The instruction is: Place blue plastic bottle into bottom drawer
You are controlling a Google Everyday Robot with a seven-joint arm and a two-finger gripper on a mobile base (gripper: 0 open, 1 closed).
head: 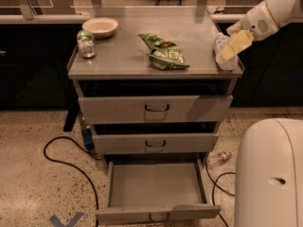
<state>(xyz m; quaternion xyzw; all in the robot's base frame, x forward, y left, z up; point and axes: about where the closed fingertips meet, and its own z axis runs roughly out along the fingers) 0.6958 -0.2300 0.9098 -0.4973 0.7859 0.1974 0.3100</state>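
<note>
resting on the blue plastic bottle [219, 46] at the cabinet top's [123, 56] right edge: gripper [233, 46]; clenched or released, cannot tell. bottom drawer [154, 187] stands pulled open.

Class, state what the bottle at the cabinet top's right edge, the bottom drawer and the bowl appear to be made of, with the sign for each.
Bottle, with the gripper over it: likely plastic, pale and translucent. Bottom drawer: grey sheet metal, matte, with thin flat walls. Bowl: glazed ceramic or plastic, smooth cream surface; cannot tell which.
</note>
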